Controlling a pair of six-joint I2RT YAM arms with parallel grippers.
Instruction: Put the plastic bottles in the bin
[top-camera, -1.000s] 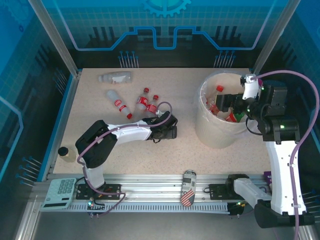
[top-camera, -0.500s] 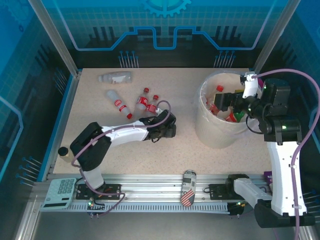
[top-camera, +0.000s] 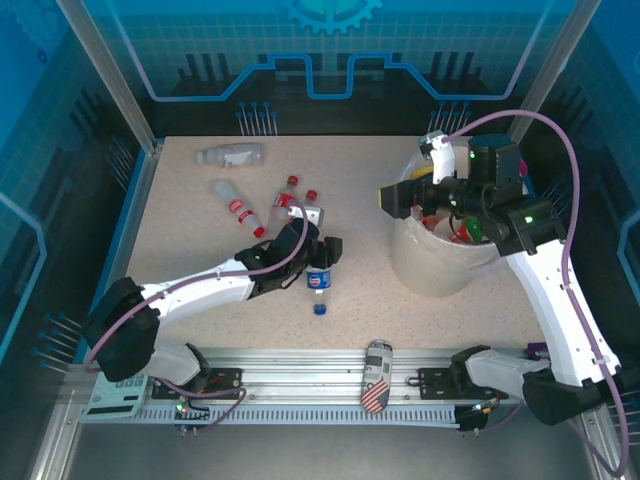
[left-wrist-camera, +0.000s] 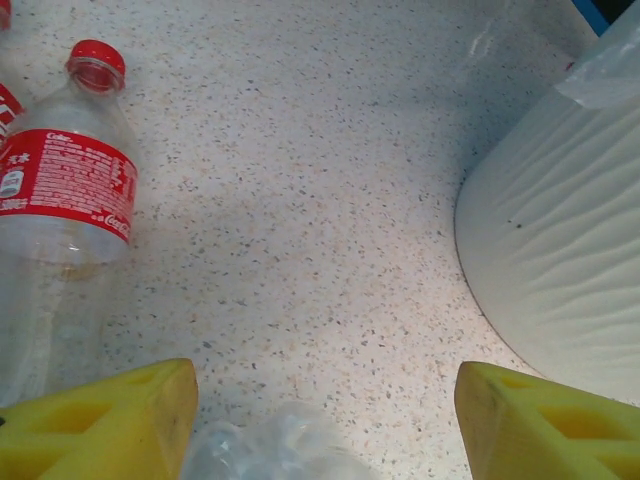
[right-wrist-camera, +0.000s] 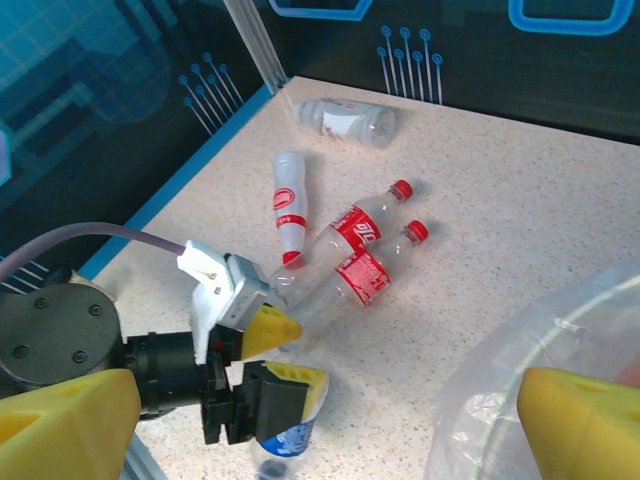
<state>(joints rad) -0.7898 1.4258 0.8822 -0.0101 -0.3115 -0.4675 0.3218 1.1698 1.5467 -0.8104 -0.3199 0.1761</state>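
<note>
**Top external:** The left gripper (top-camera: 318, 250) reaches to frame centre. The blue-labelled bottle (top-camera: 318, 283) lies there on the speckled surface (top-camera: 345, 165), its blue cap toward the bottom of the frame and its other end under the jaws. From this height it cannot be told whether they grip it. Up and left of it lie two red-capped bottles (top-camera: 287, 200) and a red-banded white bottle (top-camera: 238, 207). A pale bottle (top-camera: 232, 154) sits in the upper left. The bin (top-camera: 430, 265) stands right of centre with the right gripper (top-camera: 396, 203) hanging over its left rim. The arm hides much of the red and green contents (top-camera: 468, 230). A flag-patterned can (top-camera: 376, 376) lies across the rail at bottom centre.

**Left wrist:** The close view settles the grip. The yellow fingers (left-wrist-camera: 110, 420) stand wide apart, jaws open. The blue-labelled bottle's crumpled clear end (left-wrist-camera: 270, 445) lies between them, nearer the one at frame left, and is cut off by the bottom edge. One of the red-capped bottles (left-wrist-camera: 65, 200) lies at left, and the bin's rippled wall (left-wrist-camera: 560, 270) rises at right.

**Right wrist:** The right gripper (right-wrist-camera: 330, 400) has its yellow fingers (right-wrist-camera: 60, 425) in the bottom corners, jaws spread wide. Beyond them the left gripper (right-wrist-camera: 278, 360) is seen from the front, with the blue-labelled bottle (right-wrist-camera: 285, 440) cropped at the bottom edge. Above it lie the red-capped bottles (right-wrist-camera: 362, 228), the red-banded white bottle (right-wrist-camera: 288, 205) and the pale bottle (right-wrist-camera: 345, 118). The bin's clear liner (right-wrist-camera: 520, 330) blurs the lower right.
</note>
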